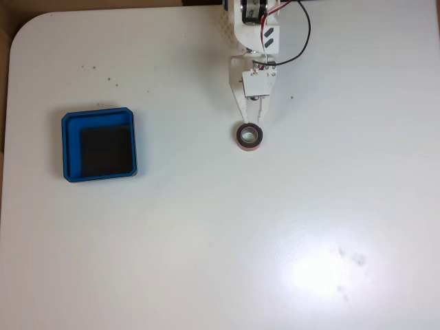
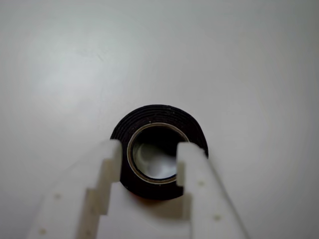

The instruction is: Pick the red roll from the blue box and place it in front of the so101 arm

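The gripper [image 1: 251, 125] is strongly tilted at the end of the arm [image 1: 256, 41], which enters the fixed view from the top edge. Its two white fingers [image 2: 112, 164] are partly spread, and the roll sits right at their tips. In the wrist view one finger lies over the left side of the ring while the other lies over the right side, so the tips seem to straddle the whole roll. Whether they are pressing on it or just resting loosely around it I cannot tell.

Going from largest to smallest: the white bench [image 1: 206, 240] carries everything. The blue box [image 1: 98, 115] lies well off to the left of the gripper in the fixed view, far apart from it, its black floor bare. The red roll [image 1: 249, 137] is out of the box and lies flat on the bench directly under the gripper tips, in front of the arm, its hole facing up. In the wrist view the roll [image 2: 149, 117] shows a dark top face and a pale inner ring.

Judging from this, the roll is already at its place. The coming move turns on the fingers straddling the roll: a straight lift with the fingers opened wider should clear it without dragging it sideways.
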### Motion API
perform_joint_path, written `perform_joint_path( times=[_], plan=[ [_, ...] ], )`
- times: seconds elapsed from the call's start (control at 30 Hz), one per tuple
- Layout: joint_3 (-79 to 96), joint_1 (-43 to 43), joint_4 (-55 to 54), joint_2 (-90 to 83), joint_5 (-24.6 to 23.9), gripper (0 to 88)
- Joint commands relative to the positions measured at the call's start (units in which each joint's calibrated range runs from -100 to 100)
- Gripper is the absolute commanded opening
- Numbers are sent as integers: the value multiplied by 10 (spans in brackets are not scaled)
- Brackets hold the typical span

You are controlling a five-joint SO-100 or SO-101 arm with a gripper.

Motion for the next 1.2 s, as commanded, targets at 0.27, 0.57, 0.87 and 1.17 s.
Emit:
perform_joint_path(
  times=[0.27,0.57,0.87,1.17],
  plan=[
    [50,-3,-9,-45,5,103],
    [50,-3,-9,-45,4,102],
    [50,-2,-9,-44,3,25],
    [50,-2,-9,-44,4,20]
  ],
)
